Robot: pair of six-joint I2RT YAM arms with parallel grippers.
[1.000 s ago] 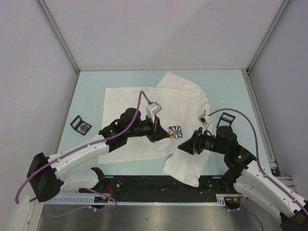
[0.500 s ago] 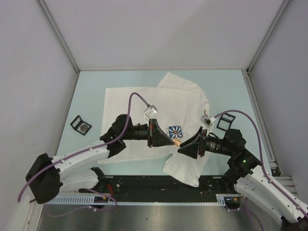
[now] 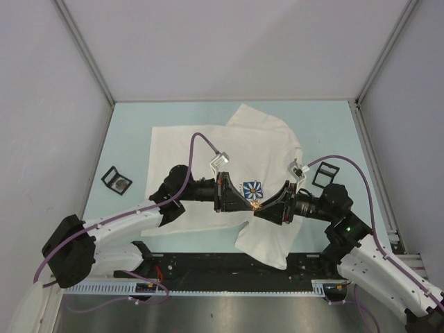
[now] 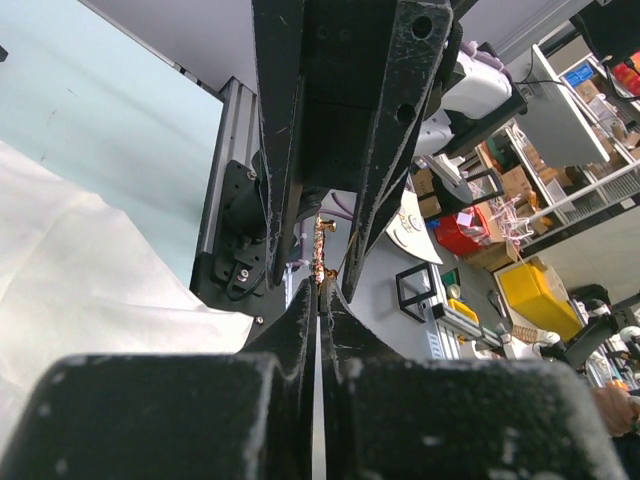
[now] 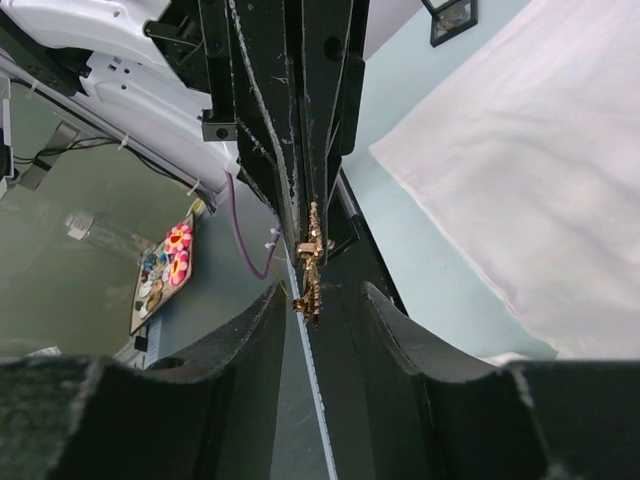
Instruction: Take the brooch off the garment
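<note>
The white T-shirt (image 3: 201,139) lies flat on the table, its blue-and-white flower print (image 3: 252,188) facing up. My left gripper (image 3: 250,203) is shut on the brooch (image 3: 255,205), a small gold-brown glittery pin, held high above the shirt. In the left wrist view the brooch (image 4: 322,255) sticks out edge-on from my shut left gripper (image 4: 322,292), with no cloth on it. My right gripper (image 3: 261,209) is open and faces the left one tip to tip. In the right wrist view the brooch (image 5: 310,270) sits between the spread jaws of my right gripper (image 5: 318,322), not touching either finger.
A small square black frame (image 3: 116,182) lies left of the shirt and another (image 3: 326,173) lies to its right. The shirt also shows in the left wrist view (image 4: 80,280) and the right wrist view (image 5: 520,180). The arm bases and rail run along the near edge.
My left gripper rose a little and moved toward the near edge, carrying the brooch. My right gripper swung in to meet it, and its open jaws now stand around the brooch.
</note>
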